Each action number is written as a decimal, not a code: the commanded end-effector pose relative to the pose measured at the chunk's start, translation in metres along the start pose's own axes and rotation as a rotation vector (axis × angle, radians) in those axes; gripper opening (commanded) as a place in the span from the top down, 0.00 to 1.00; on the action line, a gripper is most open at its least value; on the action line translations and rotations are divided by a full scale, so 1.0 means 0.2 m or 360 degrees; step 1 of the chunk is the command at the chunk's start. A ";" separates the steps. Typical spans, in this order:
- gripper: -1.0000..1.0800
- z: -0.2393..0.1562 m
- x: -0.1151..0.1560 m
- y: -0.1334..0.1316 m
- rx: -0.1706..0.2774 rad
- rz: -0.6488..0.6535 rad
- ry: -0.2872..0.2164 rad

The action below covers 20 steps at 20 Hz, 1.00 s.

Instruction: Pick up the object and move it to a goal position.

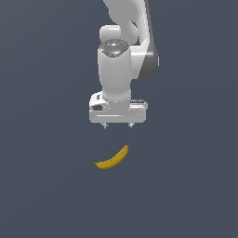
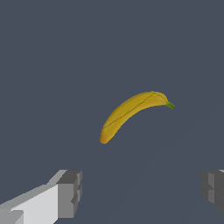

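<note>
Flat slate-grey ground, smooth curved yellow banana point(image 1: 113, 159) point(image 2: 130, 113), blocky grey fingers point(image 2: 70, 193) spread apart above it

Banana point(image 1: 113, 159) lies on flat surface point(image 1: 42, 186), below gripper point(image 1: 118, 126) and apart from it, no contact. In exterior view, banana sits under gap between fingertips, slightly toward exterior view's left of gripper centre; stem end points to exterior view's left, other end rises toward exterior view's right. In wrist view, banana point(image 2: 131, 113) lies ahead of fingers point(image 2: 70, 192), between their lines, touching neither. Jaws spread wide, wider than banana.
</note>
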<state>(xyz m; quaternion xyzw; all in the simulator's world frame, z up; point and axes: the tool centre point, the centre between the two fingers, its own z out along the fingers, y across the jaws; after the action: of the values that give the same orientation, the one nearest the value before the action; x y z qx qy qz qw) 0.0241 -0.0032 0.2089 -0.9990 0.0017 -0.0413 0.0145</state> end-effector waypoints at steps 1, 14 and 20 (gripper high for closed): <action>0.04 0.00 0.00 0.00 0.0000 0.0000 0.0000; 0.04 -0.03 -0.01 -0.17 0.0003 -0.0124 0.0011; 0.04 -0.01 0.00 -0.15 0.0004 -0.0076 0.0006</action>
<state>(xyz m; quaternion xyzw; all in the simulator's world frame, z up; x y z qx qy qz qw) 0.0232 0.0282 0.2137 -0.9985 -0.0270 -0.0443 0.0146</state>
